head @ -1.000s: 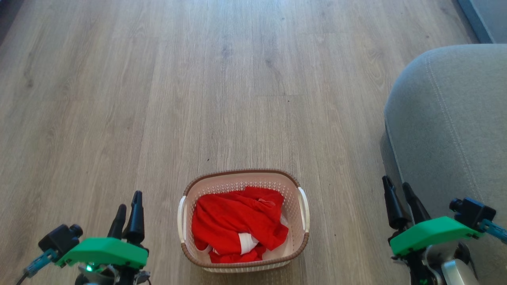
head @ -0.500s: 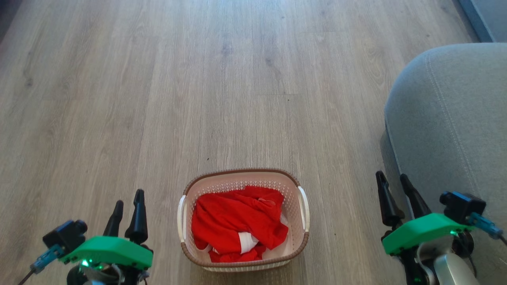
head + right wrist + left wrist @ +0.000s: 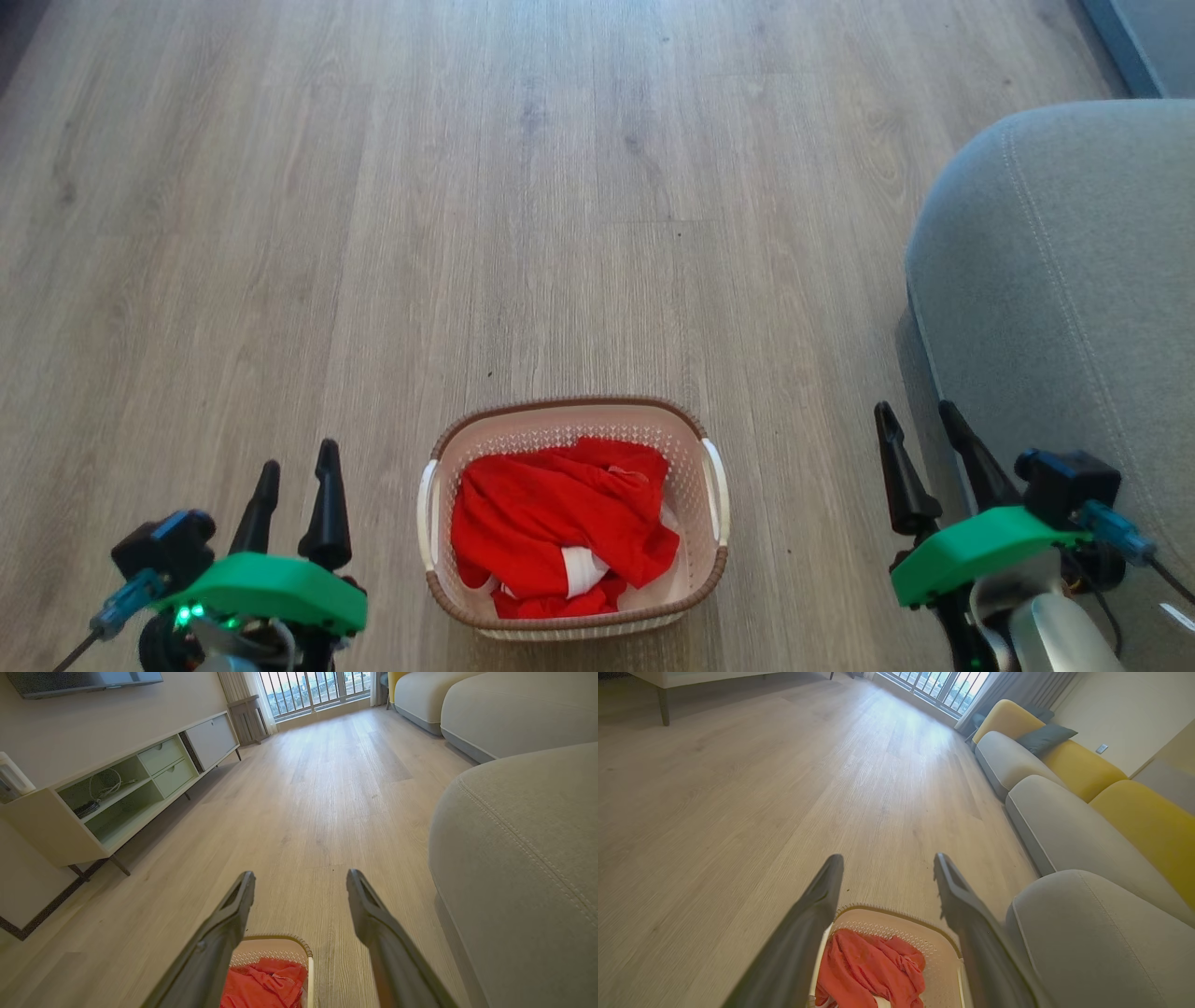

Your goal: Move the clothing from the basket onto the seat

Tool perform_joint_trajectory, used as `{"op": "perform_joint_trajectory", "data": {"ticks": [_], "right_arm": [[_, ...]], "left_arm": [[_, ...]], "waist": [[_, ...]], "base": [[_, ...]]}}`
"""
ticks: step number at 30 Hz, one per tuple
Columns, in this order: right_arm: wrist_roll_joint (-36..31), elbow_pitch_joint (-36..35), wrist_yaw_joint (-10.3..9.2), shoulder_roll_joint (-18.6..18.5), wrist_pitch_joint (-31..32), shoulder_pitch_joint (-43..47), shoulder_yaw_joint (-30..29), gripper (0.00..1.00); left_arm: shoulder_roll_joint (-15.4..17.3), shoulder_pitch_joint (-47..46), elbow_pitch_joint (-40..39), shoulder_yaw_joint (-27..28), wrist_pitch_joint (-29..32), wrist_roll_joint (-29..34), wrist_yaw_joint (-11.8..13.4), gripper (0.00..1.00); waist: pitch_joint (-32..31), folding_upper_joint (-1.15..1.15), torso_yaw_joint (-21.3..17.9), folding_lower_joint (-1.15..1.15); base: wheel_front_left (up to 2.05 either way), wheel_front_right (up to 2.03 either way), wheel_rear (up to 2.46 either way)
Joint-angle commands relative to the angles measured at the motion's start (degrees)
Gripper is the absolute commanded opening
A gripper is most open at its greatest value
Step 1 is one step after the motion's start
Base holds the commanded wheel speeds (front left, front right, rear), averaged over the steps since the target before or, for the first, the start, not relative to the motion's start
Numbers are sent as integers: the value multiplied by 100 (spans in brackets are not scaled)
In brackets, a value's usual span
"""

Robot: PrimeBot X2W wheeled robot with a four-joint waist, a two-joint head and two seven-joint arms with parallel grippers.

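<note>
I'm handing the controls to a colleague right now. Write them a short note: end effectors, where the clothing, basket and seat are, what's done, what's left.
Left end effector: open, empty, hovering left of the basket.
Right end effector: open, empty, between the basket and the seat.
Things: the red clothing lies bunched in the basket, which stands on the wood floor. The grey seat is to the robot's right, with no clothing on the part in view.
Done: nothing is on the seat yet.
Left: grasp the clothing, lift it out, lay it on the seat.
</note>
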Motion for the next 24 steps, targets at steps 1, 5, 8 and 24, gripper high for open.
{"op": "perform_joint_trajectory", "data": {"ticks": [1,5,8,24], "right_arm": [[-201,-227,-1,-107,-92,-330,117,100],[-480,-242,-1,-112,-160,-334,132,100],[-692,-253,-1,-108,-211,-332,148,100],[-1685,-244,-1,-94,-466,-382,156,100]], "left_arm": [[69,-227,-228,107,-89,187,35,100],[71,-227,-245,96,-157,439,53,100],[73,-224,-260,89,-207,644,67,100],[80,-203,-268,60,-458,1516,85,100]], "waist": [[-3,0,1,0],[-3,0,6,0],[-3,0,9,0],[12,0,-11,0]], "base": [[0,0,0],[0,0,0],[0,0,0],[0,0,0]]}}
